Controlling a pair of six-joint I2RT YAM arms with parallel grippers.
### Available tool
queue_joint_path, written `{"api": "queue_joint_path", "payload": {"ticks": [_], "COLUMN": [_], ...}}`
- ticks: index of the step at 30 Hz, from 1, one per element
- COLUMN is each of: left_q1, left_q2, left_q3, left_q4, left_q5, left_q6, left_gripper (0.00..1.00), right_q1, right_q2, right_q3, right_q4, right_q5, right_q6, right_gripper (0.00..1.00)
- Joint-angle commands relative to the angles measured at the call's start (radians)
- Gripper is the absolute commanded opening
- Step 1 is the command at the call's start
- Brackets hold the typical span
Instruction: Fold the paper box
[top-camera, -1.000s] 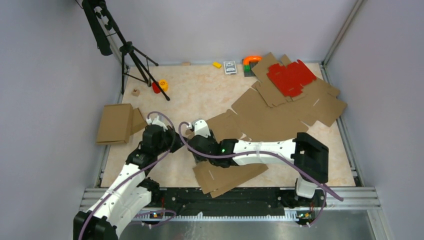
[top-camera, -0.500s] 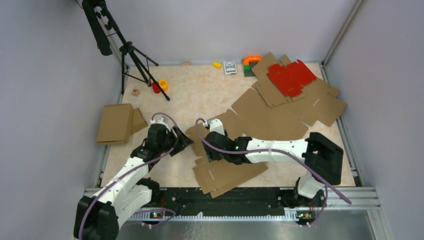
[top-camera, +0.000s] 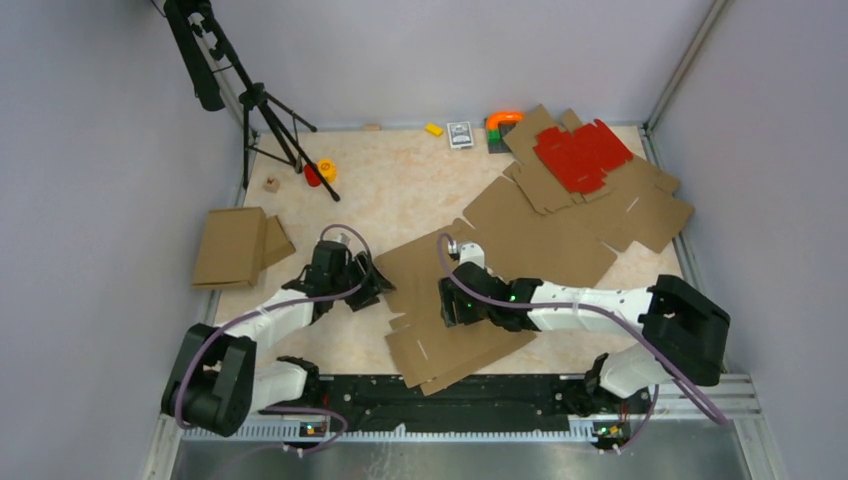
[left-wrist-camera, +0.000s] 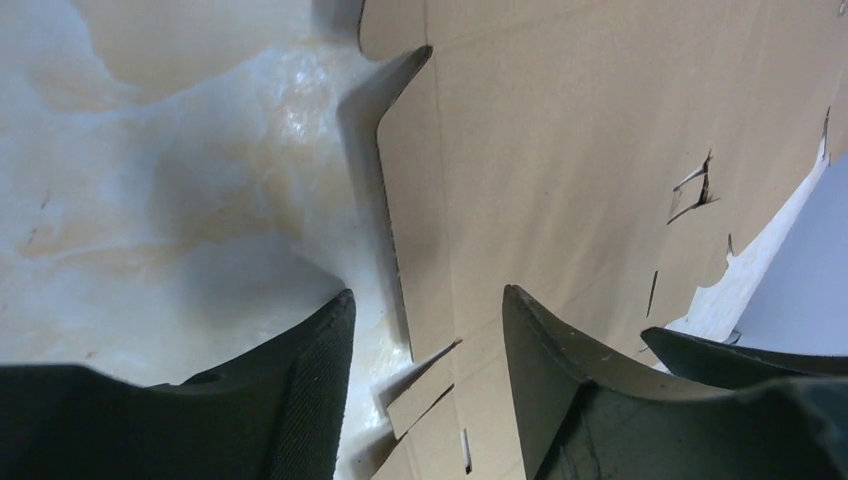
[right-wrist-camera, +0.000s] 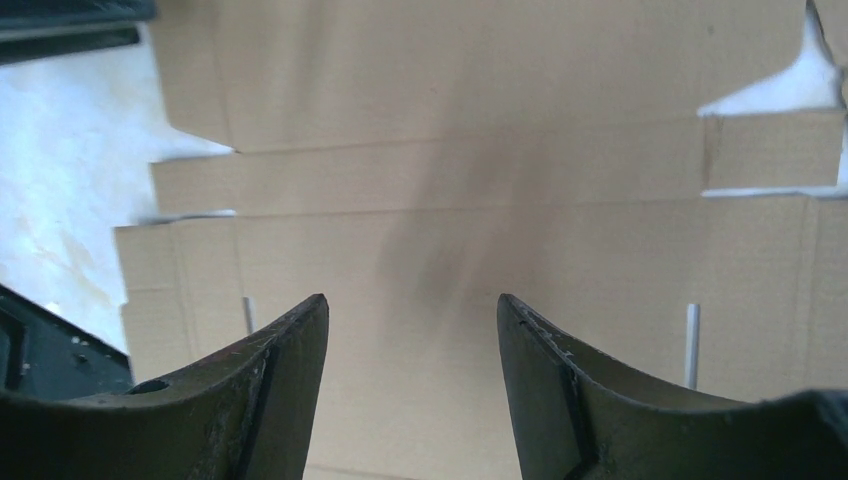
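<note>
The paper box (top-camera: 415, 275) is a flat brown die-cut sheet lying on the table in front of both arms. My left gripper (top-camera: 378, 285) is at its left edge and open. In the left wrist view the gripper (left-wrist-camera: 428, 310) straddles that edge: one finger (left-wrist-camera: 300, 390) is over bare table, the other (left-wrist-camera: 560, 380) over the paper box (left-wrist-camera: 560, 150), and a small tab sticks up between them. My right gripper (top-camera: 452, 305) hangs open over the sheet's middle. In the right wrist view the gripper (right-wrist-camera: 412, 300) has only the flat paper box (right-wrist-camera: 450, 150) below it and nothing held.
A stack of brown sheets (top-camera: 640, 210) with a red die-cut sheet (top-camera: 580, 155) on top fills the back right. A folded brown box (top-camera: 232, 247) lies at the left edge. A tripod (top-camera: 270, 120) stands back left, with small items (top-camera: 460, 134) along the back wall.
My left gripper has opened and moved down to the sheet's left edge. The right gripper has moved right, onto the sheet's middle. More of the sheet's left panel now lies flat in view.
</note>
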Motion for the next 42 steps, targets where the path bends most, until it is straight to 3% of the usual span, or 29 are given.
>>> {"api": "queue_joint_path", "payload": {"ticks": [1,10,14,18,20,23,27,30,37,42], "left_q1": [-0.002,-0.002,-0.003,-0.002,-0.003,-0.005,-0.004,-0.006,-0.006,-0.006], "left_q2": [0.059,0.17,0.165,0.095,0.063,0.036,-0.011,-0.051,-0.083,-0.078], "left_q3": [0.036,0.07,0.085,0.088,0.09,0.087,0.088,0.086,0.091,0.091], "left_q4": [0.075,0.198,0.224,0.182,0.157,0.152,0.117,0.089,0.052,0.052], "left_q5": [0.0,0.079,0.112,0.087,0.089,0.126,0.122,0.106,0.105,0.104], "left_q6": [0.012,0.008,0.006,0.001,-0.017,-0.05,-0.053,-0.053,-0.051,-0.05], "left_gripper": [0.55,0.24,0.01,0.0,0.0,0.0,0.0,0.0,0.0,0.0], "right_q1": [-0.054,-0.06,-0.061,-0.06,-0.045,0.016,0.105,0.133,0.184,0.183], "right_q2": [-0.005,0.044,0.071,0.089,0.098,0.144,0.227,0.274,0.39,0.374], "right_q3": [-0.059,-0.05,-0.032,0.032,0.08,0.182,0.318,0.377,0.493,0.482], "right_q4": [0.116,0.13,0.137,0.101,0.072,0.026,-0.058,-0.063,-0.191,-0.237], "right_q5": [-0.125,-0.173,-0.205,-0.21,-0.18,-0.087,0.088,0.126,0.269,0.332], "right_q6": [0.034,0.024,0.007,-0.026,-0.037,-0.055,-0.058,-0.062,-0.063,-0.036], "right_gripper": [0.62,0.61,0.61,0.63,0.69,0.78,0.8,0.81,0.8,0.67]}}
